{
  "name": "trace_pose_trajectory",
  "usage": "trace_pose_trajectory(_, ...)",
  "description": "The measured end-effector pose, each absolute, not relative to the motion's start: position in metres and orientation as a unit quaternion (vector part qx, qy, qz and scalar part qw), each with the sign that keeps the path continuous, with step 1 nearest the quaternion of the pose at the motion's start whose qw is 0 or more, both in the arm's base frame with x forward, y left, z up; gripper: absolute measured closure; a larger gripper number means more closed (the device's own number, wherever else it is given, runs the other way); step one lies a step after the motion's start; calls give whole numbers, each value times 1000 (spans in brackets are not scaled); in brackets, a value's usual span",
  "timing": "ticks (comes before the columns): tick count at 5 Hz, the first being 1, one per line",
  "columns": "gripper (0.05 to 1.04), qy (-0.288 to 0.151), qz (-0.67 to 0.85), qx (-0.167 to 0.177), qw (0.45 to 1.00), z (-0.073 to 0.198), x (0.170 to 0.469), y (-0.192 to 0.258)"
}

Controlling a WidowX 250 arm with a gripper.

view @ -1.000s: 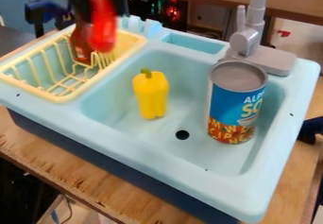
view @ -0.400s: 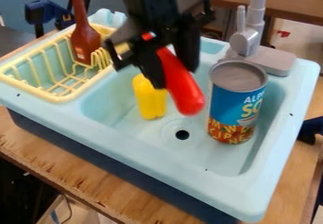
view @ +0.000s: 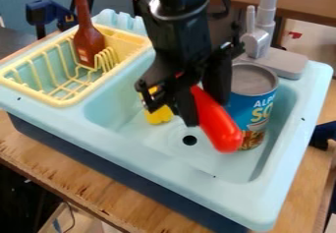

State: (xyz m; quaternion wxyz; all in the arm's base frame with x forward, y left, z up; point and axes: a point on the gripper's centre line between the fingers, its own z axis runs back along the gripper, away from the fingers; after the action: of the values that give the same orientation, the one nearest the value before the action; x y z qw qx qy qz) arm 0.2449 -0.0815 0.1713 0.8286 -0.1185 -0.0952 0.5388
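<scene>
Partly behind the fingers (view: pixel 186 108), red object (view: pixel 219 128).

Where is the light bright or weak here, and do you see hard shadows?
Camera view: soft light on the sink, no clear hard shadow; a glint high on the arm; red toy bright against the dark jaws; deep shade below the counter, lower left.

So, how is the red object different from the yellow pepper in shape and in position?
The red object is long and smooth with a rounded end; the yellow pepper is shorter, with a lobed bottom.
The red object hangs at a slant in the gripper, while the yellow pepper rests in the sink.
Both are partly hidden by the gripper.
</scene>
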Motion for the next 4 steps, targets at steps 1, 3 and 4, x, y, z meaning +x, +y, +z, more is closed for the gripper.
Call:
trace_pose_trajectory(1,546,-85,561,-131,813,161,253,-78)
trace_pose_trajectory(3,546,-61,618,-123,774,132,259,-57)
trace_pose_trajectory(4,546,-42,645,-128,753,118,255,-60)
